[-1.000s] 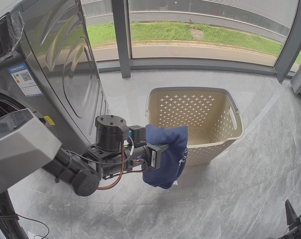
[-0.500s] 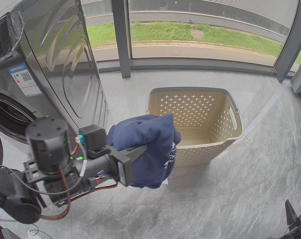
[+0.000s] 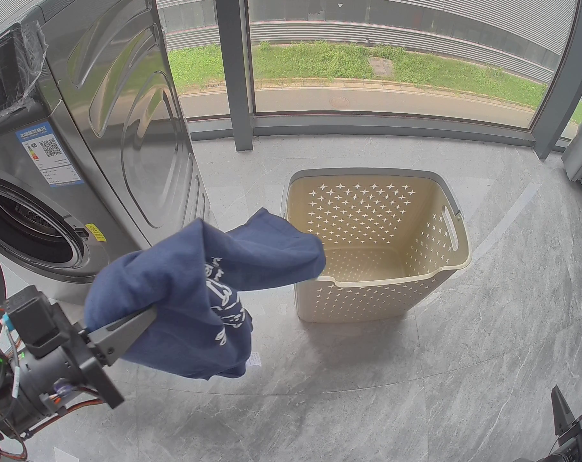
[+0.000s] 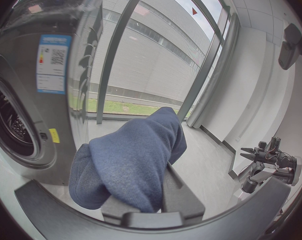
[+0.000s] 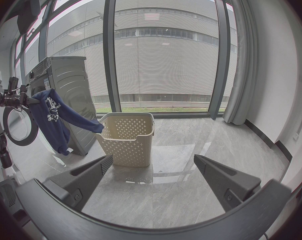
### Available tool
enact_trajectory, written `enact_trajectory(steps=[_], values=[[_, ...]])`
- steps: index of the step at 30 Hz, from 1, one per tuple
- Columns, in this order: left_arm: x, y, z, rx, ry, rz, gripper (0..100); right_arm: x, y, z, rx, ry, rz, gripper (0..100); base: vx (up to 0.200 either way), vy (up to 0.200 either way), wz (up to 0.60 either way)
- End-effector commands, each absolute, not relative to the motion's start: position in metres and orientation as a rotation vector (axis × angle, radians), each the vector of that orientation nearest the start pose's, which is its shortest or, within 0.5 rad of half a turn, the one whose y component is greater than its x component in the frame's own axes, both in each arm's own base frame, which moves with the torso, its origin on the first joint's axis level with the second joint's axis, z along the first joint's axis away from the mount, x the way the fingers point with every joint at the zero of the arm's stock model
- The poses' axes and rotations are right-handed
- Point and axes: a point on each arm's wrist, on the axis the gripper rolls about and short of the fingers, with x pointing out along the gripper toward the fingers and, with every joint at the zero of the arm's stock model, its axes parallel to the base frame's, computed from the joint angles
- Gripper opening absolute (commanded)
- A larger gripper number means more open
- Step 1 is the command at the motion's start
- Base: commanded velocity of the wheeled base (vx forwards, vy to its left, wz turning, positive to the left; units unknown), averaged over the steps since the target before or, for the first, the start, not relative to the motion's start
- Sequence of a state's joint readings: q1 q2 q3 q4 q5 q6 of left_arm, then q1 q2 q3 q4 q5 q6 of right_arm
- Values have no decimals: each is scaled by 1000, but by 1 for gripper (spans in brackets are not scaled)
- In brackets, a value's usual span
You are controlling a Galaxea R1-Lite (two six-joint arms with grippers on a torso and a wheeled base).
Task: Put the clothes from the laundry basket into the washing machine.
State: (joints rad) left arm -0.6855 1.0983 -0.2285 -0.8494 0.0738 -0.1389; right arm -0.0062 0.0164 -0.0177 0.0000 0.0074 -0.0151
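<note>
The grey washing machine (image 3: 111, 97) fills the left of the head view, its round drum opening (image 3: 28, 232) uncovered at the left edge. Pale marbled floor (image 3: 381, 393) spreads across the rest of the frame, with a glass wall (image 3: 381, 40) along the top. The beige laundry basket (image 3: 368, 299) stands on the floor at centre, just right of the machine.

A navy sweatshirt (image 3: 188, 290) with white print hangs in the air at lower left, below and to the right of the drum opening. One sleeve stretches right toward the basket's near left corner; whether it touches the rim cannot be told. The left gripper (image 3: 134, 323) at the lower left has its jaws clenched on the sweatshirt's bunched cloth. The right gripper (image 5: 152, 159) sits low at the lower right corner, jaws spread wide with nothing between them.
</note>
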Motion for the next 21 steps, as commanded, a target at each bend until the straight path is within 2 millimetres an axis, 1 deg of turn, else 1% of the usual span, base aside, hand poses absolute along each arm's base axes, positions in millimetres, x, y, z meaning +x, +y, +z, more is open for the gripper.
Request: enact_trajectory(steps=[1,2,4,6,9,10,11,16,19,21], values=[[73,-48,177,-150,-37,-542,0,-23,0,75,-15,0,2,100,0,0,0],[69,-44,173,-147,-34,-527,0,-23,0,75,-15,0,2,100,0,0,0],[69,-44,173,-147,-34,-527,0,-23,0,75,-15,0,2,100,0,0,0],[55,-29,164,-141,-46,-464,0,-23,0,75,-17,0,-3,100,-200,0,0],[46,-20,159,-136,-53,-398,0,-23,0,75,-17,0,-3,100,-200,0,0],[46,-20,159,-136,-53,-398,0,-23,0,75,-17,0,-3,100,-200,0,0],[43,-16,156,-106,-46,-345,0,-23,0,75,-17,0,-3,100,0,0,0],[36,-9,147,-58,-46,-242,0,-23,0,75,-20,0,-3,100,0,0,0],[25,-5,141,-57,-99,-206,0,-23,0,75,-17,0,-2,100,-200,0,0],[18,-3,135,-54,-117,-170,0,-23,0,75,-15,0,-2,100,0,0,0]])
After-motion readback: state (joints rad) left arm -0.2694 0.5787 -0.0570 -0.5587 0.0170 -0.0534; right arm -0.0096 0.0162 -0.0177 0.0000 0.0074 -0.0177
